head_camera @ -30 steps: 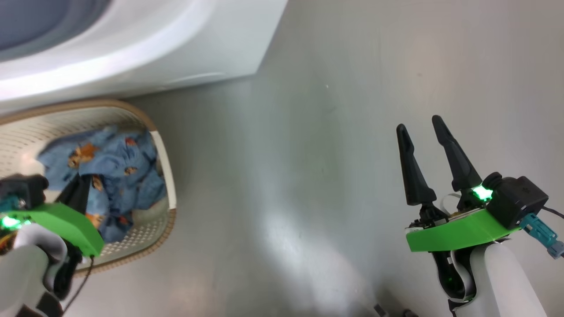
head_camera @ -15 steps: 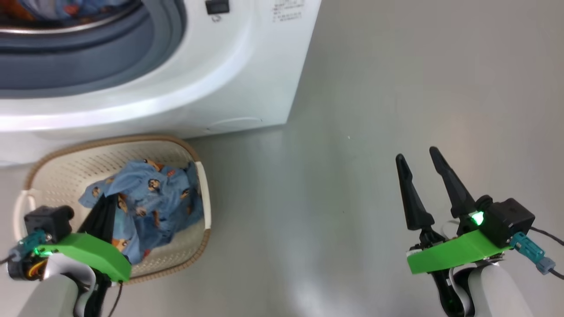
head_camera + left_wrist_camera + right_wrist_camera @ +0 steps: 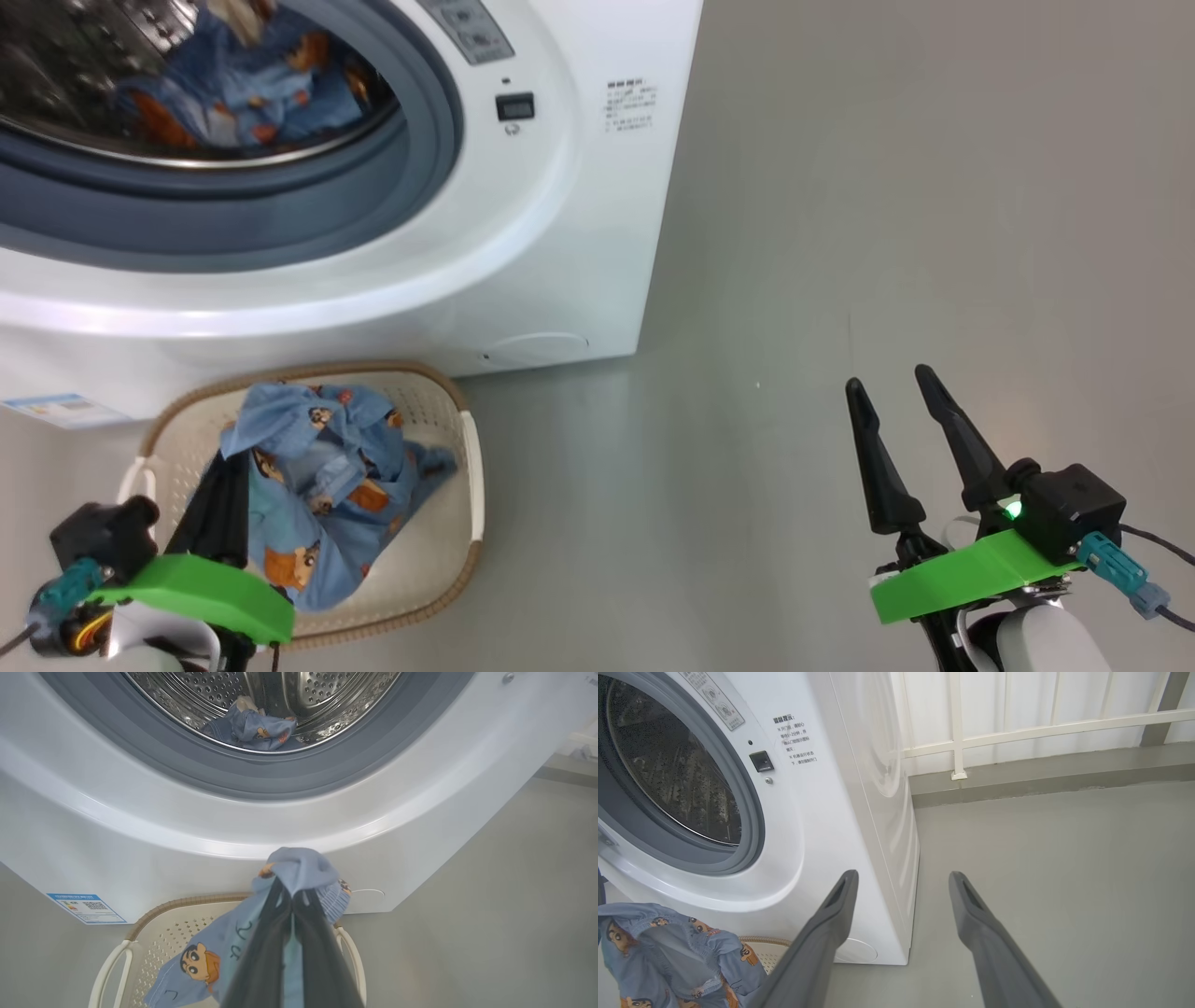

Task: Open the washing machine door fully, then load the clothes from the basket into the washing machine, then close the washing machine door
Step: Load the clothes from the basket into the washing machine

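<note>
Head view: the washing machine (image 3: pixel 579 187) spans ten to twelve o'clock, and its drum (image 3: pixel 84 75) holds one blue printed garment (image 3: pixel 243 93). At seven o'clock the basket (image 3: pixel 471 495) sits just beside the machine's foot. The left gripper (image 3: pixel 222 471) is clamped on the clothes (image 3: pixel 317 485), which drape down into the basket. At four o'clock the right gripper (image 3: pixel 887 385) stands with its jaws spread wide over the grey floor (image 3: pixel 840 187).

Left wrist view: the pinched fabric bunches at six o'clock, below the drum's mouth. A blue label sticker (image 3: pixel 86 907) sits at eight o'clock.

Right wrist view: the spread fingers (image 3: pixel 831 924) point over the floor. The machine is at nine o'clock and a white railing (image 3: pixel 1017 723) at one.
</note>
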